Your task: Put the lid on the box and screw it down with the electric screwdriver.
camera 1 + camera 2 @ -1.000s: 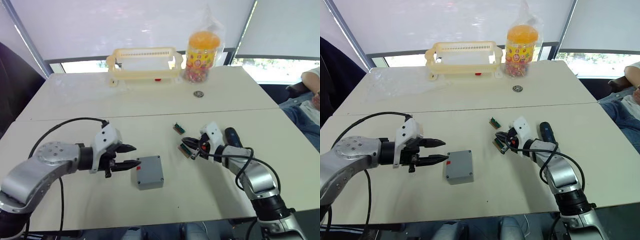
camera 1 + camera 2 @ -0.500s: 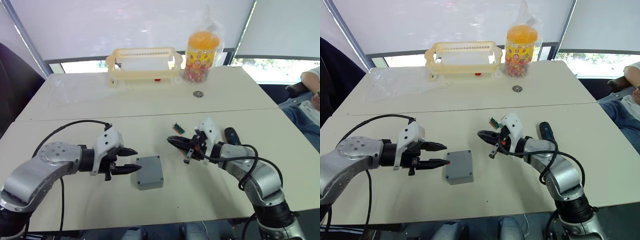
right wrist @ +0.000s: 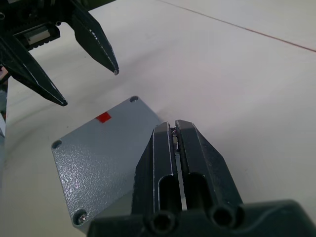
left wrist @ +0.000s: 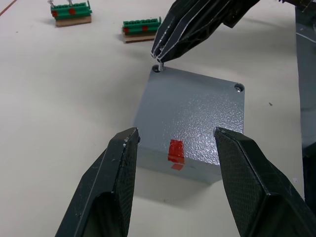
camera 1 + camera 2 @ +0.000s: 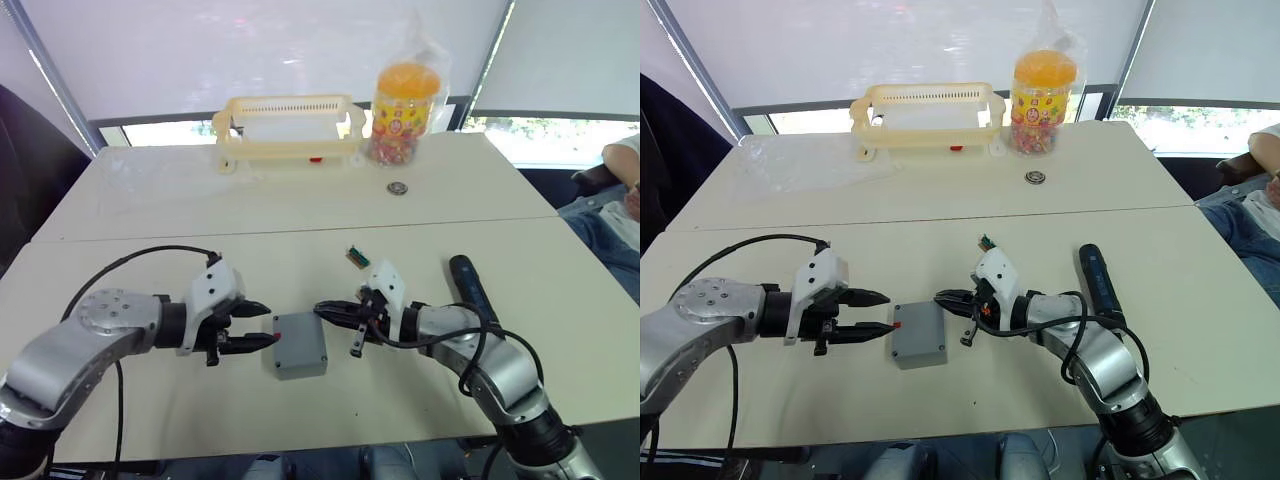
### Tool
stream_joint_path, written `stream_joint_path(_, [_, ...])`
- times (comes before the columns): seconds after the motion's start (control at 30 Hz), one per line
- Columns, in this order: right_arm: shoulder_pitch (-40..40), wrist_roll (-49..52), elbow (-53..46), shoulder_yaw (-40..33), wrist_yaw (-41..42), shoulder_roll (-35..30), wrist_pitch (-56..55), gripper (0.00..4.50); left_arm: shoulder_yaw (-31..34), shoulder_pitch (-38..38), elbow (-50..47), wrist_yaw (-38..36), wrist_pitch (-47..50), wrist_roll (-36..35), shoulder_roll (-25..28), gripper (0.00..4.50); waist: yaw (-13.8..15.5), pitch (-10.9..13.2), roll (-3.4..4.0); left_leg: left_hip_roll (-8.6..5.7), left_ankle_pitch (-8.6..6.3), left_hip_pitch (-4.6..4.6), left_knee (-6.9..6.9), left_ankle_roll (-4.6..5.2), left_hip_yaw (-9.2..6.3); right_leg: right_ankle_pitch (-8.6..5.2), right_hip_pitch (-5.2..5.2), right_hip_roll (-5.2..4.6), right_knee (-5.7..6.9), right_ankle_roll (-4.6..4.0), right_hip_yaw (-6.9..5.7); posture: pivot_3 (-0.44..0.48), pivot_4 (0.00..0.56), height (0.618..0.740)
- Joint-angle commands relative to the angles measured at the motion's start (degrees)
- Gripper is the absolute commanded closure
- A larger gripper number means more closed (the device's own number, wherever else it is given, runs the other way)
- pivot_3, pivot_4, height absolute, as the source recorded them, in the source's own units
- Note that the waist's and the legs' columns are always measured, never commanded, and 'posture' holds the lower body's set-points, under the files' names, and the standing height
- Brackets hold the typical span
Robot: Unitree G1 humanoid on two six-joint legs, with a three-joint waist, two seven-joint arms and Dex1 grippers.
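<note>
Setting a screw at the corner of the lidded box

Nearest us the box (image 5: 299, 343) sits on the table (image 5: 150, 200) with the lid (image 4: 195, 113) already flat on top, red mark facing our left gripper (image 5: 258, 326); that gripper waits just beside the box with its fingers apart, one to each side of the red mark, touching nothing; our right gripper (image 4: 159, 58) has its fingers pressed together on what looks like a small screw (image 3: 174, 143), its tips right at a corner hole of the lid; we judge we are seating a screw, so next we need to drop it straight into the hole, let go, then fetch the electric screwdriver (image 5: 471, 287), lying further off by our right forearm; farther still lie two green terminal blocks (image 4: 141, 26), then a yellow basket (image 5: 288, 127) and a candy jar (image 5: 403, 100).
</note>
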Motion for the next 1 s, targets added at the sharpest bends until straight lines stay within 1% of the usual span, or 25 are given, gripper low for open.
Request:
stream_joint_path(0.03, [-0.85, -0.51, -0.27, 0.11, 0.30, 0.13, -1.56, 4.46, 1.55, -0.09, -1.85, 0.41, -0.39, -0.22, 0.47, 2.03, -0.01, 0.00, 0.00, 0.00, 0.00, 0.00, 0.00, 0.00, 0.00, 0.00, 0.00, 0.00, 0.00, 0.00, 0.00, 0.000, 0.150, 0.740])
stream_joint_path(0.53, [-0.97, -1.68, 0.70, 1.09, 0.55, 0.44, -1.80, 4.46, 0.69, -0.62, -1.65, 1.14, -0.44, -0.23, 0.01, 2.03, 0.00, 0.00, 0.00, 0.00, 0.00, 0.00, 0.00, 0.00, 0.00, 0.00, 0.00, 0.00, 0.00, 0.00, 0.00, 0.000, 0.150, 0.740])
stream_joint_path(0.57, [-1.29, -1.66, 0.77, 0.93, 0.48, 0.60, -1.73, 3.92, 0.60, -0.73, -1.63, 1.16, -0.45, -0.24, -0.07, 2.03, 0.00, 0.00, 0.00, 0.00, 0.00, 0.00, 0.00, 0.00, 0.00, 0.00, 0.00, 0.00, 0.00, 0.00, 0.00, 0.000, 0.150, 0.740])
stream_joint_path(0.6, [-1.62, -1.63, 0.78, 0.78, 0.49, 0.67, -1.64, 3.57, 0.52, -0.88, -1.56, 1.16, -0.43, -0.26, -0.15, 2.03, 0.00, 0.00, 0.00, 0.00, 0.00, 0.00, 0.00, 0.00, 0.00, 0.00, 0.00, 0.00, 0.00, 0.00, 0.00, 0.000, 0.150, 0.740])
stream_joint_path(0.67, [-2.21, -1.61, 0.75, 0.28, 0.34, 0.77, -1.72, 2.55, 0.43, -1.12, -1.43, 1.07, -0.46, -0.29, -0.25, 2.03, -0.01, 0.00, 0.00, 0.00, 0.00, 0.00, 0.00, 0.00, 0.00, 0.00, 0.00, 0.00, 0.00, 0.00, 0.00, 0.000, 0.150, 0.740])
stream_joint_path(0.7, [-2.79, -1.17, 0.48, -0.73, 0.06, 0.76, -1.40, 2.10, 0.44, -1.37, -1.40, 1.01, -0.38, -0.41, -0.31, 2.03, 0.00, 0.00, 0.00, -0.01, 0.00, 0.00, 0.00, 0.00, 0.00, 0.00, 0.00, 0.00, 0.00, 0.00, 0.00, 0.000, 0.150, 0.740])
stream_joint_path(0.73, [-3.37, -0.57, -0.01, -1.81, -0.03, 0.52, -0.96, 1.47, 0.54, -1.60, -1.33, 0.90, -0.32, -0.60, -0.35, 2.03, 0.00, 0.00, 0.00, 0.00, 0.00, 0.00, 0.00, 0.00, 0.00, 0.00, 0.00, 0.00, 0.00, 0.00, 0.00, 0.000, 0.150, 0.740])
stream_joint_path(0.77, [-3.94, 0.22, -0.66, -3.03, -0.04, 0.16, -0.33, 1.04, 0.75, -1.84, -1.23, 0.77, -0.20, -0.93, -0.41, 2.03, 0.01, 0.00, 0.00, 0.00, 0.00, 0.00, 0.00, 0.00, 0.00, 0.00, 0.00, 0.00, 0.00, 0.00, 0.00, 0.000, 0.150, 0.740])
stream_joint_path(0.87, [-5.80, 6.04, -3.13, -9.73, -0.71, -0.89, 4.89, 1.04, 1.36, -2.96, -0.93, 0.32, 0.29, -2.49, -0.91, 2.03, 0.11, 0.00, 0.00, 0.00, 0.00, 0.00, 0.00, 0.00, 0.00, 0.00, 0.00, -0.01, 0.00, 0.00, 0.00, 0.000, 0.150, 0.740])
stream_joint_path(1.0, [-9.13, 18.94, -5.28, -23.21, -3.42, -4.38, 19.70, 1.04, 0.16, -5.52, -0.71, -1.52, -0.44, -3.62, -1.32, 2.03, 0.28, 0.00, 0.00, 0.00, 0.00, -0.01, 0.00, 0.00, -0.02, 0.00, 0.02, -0.02, -0.01, 0.00, 0.00, 0.000, 0.150, 0.740])
